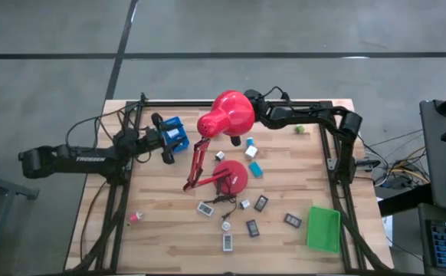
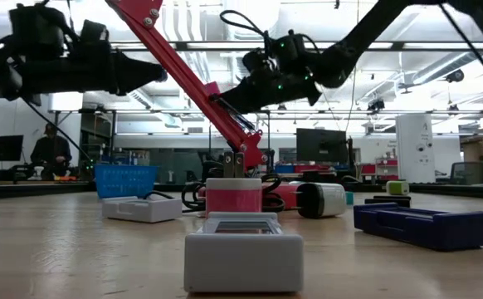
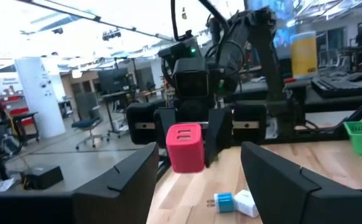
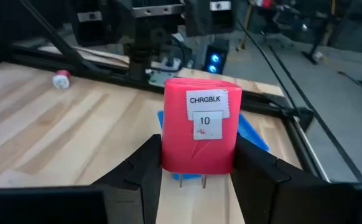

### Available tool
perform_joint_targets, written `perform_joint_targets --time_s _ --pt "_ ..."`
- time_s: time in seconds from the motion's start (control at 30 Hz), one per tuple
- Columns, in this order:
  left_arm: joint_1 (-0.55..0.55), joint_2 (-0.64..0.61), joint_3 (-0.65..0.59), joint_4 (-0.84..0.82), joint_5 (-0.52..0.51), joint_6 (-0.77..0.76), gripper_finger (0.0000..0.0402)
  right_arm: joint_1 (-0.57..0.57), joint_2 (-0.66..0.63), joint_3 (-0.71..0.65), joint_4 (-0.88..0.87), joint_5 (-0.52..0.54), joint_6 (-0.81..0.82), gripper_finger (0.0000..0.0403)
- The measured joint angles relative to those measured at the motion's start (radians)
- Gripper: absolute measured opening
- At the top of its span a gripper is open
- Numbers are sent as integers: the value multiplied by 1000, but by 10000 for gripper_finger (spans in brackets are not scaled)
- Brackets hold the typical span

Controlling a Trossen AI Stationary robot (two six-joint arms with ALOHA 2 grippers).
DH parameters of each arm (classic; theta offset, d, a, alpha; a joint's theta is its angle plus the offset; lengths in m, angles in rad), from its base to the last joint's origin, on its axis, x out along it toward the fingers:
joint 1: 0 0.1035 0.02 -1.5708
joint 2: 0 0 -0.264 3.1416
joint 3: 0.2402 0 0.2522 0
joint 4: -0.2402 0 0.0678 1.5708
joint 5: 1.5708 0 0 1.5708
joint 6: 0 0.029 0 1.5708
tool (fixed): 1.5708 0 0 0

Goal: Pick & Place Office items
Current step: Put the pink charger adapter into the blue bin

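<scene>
Pink charger block (image 4: 199, 134), labelled CHRGBLK 10: clamped in my right end effector (image 4: 196, 169), raised off the desk (image 4: 56, 130), blue tray (image 4: 255, 135) behind it.

Left wrist view: my left end effector (image 3: 199, 163) spread wide, empty, facing that block.

High view: left end effector beside the blue tray; right one behind the red lamp (image 1: 226, 115) head; other office items (image 1: 252, 228) loose around the lamp base; green tray (image 1: 323, 228) at the desk's corner.

Low view: white flat piece (image 2: 243, 249) foremost.
</scene>
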Motion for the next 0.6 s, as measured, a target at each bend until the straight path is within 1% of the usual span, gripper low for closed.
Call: perform_joint_targets --time_s 0.2,0.3,0.43,0.6 --pt "24 132 51 14 0 0 234 0 47 3 148 -37 45 143" --pt "42 207 72 86 7 -10 234 0 62 3 198 -66 65 143" --pt "66 303 104 201 61 -52 234 0 74 3 240 -74 77 143" --pt "70 417 170 233 88 -69 234 0 78 3 268 -80 93 143"
